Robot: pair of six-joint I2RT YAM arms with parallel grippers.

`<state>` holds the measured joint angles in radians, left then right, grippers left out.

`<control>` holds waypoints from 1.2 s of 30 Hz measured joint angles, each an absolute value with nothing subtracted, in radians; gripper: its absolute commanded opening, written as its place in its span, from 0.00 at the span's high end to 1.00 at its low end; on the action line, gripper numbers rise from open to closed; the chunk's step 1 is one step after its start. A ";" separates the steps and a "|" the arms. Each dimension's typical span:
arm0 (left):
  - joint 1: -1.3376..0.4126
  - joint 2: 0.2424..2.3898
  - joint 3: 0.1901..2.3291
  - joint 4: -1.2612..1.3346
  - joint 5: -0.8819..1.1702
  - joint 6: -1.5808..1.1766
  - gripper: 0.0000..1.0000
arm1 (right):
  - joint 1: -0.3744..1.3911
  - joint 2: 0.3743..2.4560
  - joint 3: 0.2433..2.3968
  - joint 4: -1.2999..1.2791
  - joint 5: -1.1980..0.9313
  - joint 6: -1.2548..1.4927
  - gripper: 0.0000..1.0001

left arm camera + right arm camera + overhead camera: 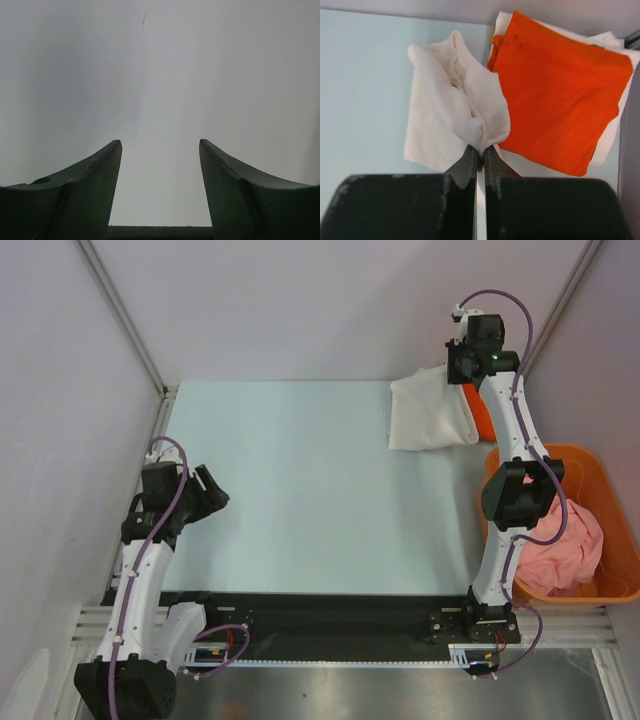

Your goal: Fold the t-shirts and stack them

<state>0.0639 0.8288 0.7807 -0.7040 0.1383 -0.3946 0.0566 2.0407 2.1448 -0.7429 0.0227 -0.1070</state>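
A folded white t-shirt (428, 412) hangs over the table's far right. My right gripper (462, 372) is shut on a bunched edge of it; in the right wrist view the white cloth (451, 102) rises in a pinched fold from the closed fingertips (481, 150). Beside it lies a folded orange t-shirt (560, 85), seen as a sliver (480, 418) from above, with white cloth under its edges. A pink t-shirt (565, 545) sits crumpled in the basket. My left gripper (212, 496) stands open over the table's left side, with nothing between its fingers (95, 175).
A rigid orange plastic basket (604, 468) stands at the right edge of the pale table (300, 490), close to my right arm. Grey walls and a metal frame post (125, 315) enclose the back and sides.
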 measured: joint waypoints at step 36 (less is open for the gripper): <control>0.064 0.884 0.778 -0.659 0.134 -0.402 0.31 | -0.018 2.059 2.378 -0.788 0.045 -0.228 1.00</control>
